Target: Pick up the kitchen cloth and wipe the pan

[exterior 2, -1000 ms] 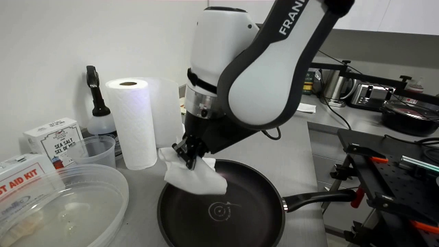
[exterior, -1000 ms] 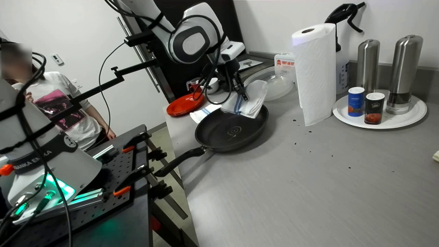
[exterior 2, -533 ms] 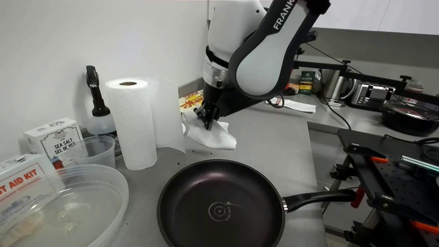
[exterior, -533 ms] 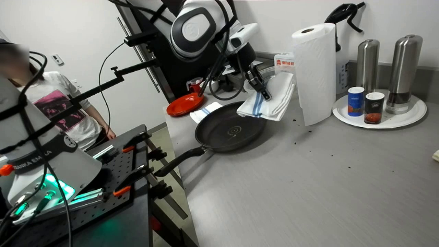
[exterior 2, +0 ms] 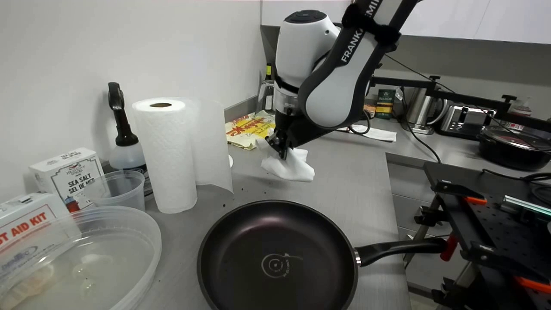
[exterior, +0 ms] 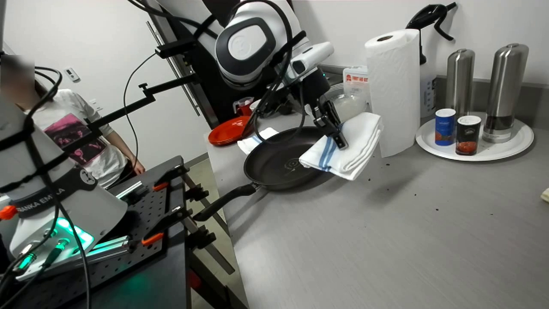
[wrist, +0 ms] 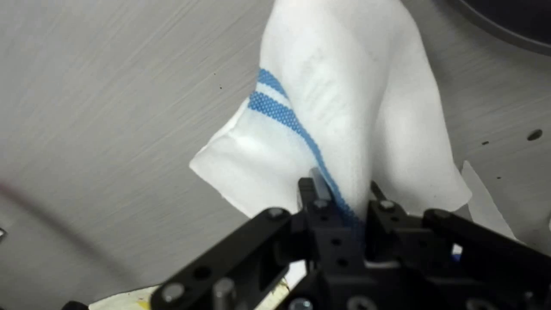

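In an exterior view, we see the kitchen cloth (exterior: 359, 141), folded in layers, held by the gripper (exterior: 341, 144) and, it appears, off the gray counter (exterior: 364, 249). We judge it light, soft and limp, hard to damage and not slippery, but apt to droop; a pinch through the layers near the middle, about where the gripper has it, should leave loose flaps for wiping.

In an exterior view, the pan (exterior 2: 277, 245) fills the foreground. We find the cloth beyond its far rim, hanging below the gripper over the counter, not over the pan, and apart from the paper towel roll (exterior 2: 165, 159).

In the wrist view, we see the fingers (wrist: 318, 187) clamped on a bunched ridge of cloth, one on each side, the blue stripes (wrist: 277, 113) running into the grip. The cloth spreads ahead of them and out to both sides; the pan's edge shows in a corner, not touching it. The next move, we judge, should lower the cloth onto the counter beside the pan and release it.
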